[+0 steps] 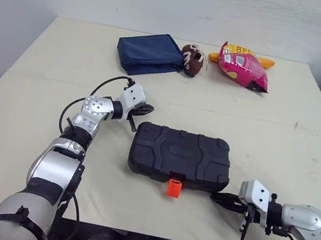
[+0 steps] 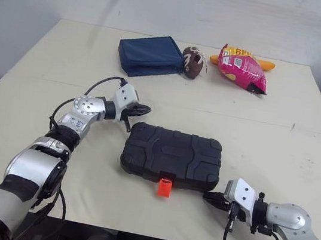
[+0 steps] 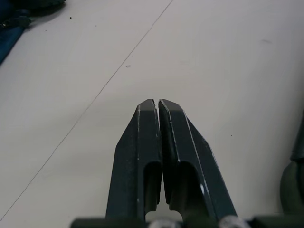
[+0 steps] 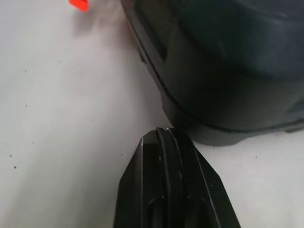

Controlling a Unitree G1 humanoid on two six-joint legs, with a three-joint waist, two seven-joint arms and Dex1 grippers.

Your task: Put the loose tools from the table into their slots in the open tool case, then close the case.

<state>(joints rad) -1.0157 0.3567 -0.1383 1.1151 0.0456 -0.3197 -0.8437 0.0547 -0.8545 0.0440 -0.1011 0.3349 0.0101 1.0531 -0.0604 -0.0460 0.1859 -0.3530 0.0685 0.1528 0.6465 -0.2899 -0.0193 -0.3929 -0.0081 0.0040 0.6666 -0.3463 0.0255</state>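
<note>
Toward the front edge of the bench [image 1: 28, 112], the tool case [image 1: 180, 154] lay flat with its lid down and its orange latch [image 1: 174, 188] facing that edge. No loose tools showed on the bench, so you could judge the task at or near its end. Your left jaws were pressed together on nothing, just beside the case's far-left corner. Your right jaws were likewise fully closed and empty, with their tips almost touching its near-right corner, probably to brace or square the case. Open bench lay toward both side edges. A navy pouch [image 1: 148, 53], a brown ball [image 1: 193, 60] and a pink snack bag [image 1: 244, 66] sat along the far edge, well apart from the case.
</note>
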